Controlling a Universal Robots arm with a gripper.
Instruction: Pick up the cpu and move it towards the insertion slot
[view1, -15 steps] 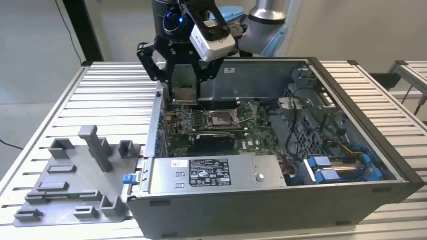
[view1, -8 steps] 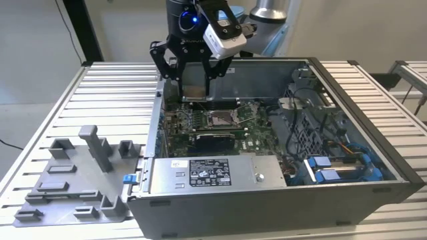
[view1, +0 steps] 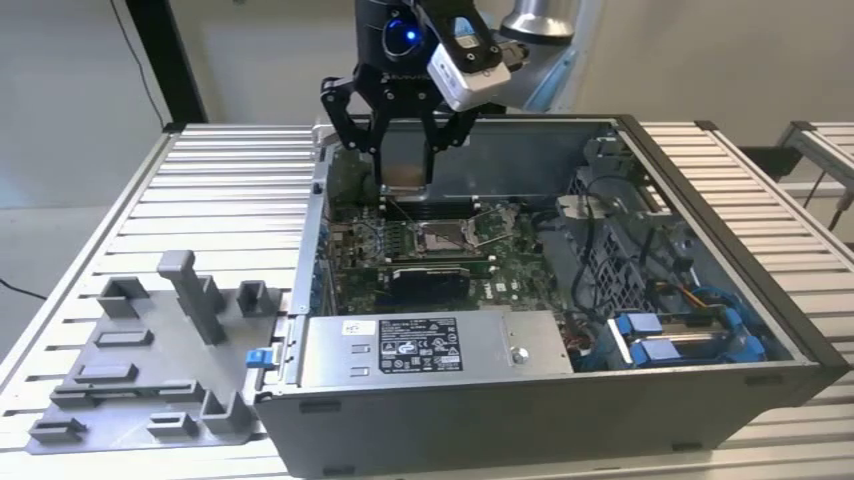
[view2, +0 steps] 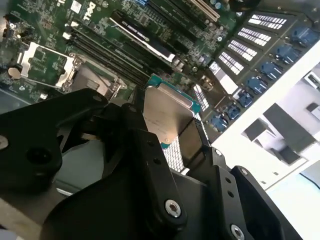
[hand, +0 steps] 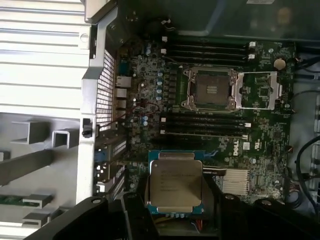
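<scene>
Aloft, hand grips cpu, seemingly above motherboard.

The matte black, angular metal gripper has hinged link bars joined by round silver screws, seen in both wrist views. Above it a blue light glows on the black wrist, beside a white boxy camera module and a silver-grey arm tube

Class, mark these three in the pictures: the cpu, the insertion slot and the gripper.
cpu (hand: 176, 185), first wrist view, middle of its silvery face.
insertion slot (hand: 209, 89), first wrist view, its greyish centre.
gripper (view1: 404, 150), exterior view, midway between its fingertips.
</scene>
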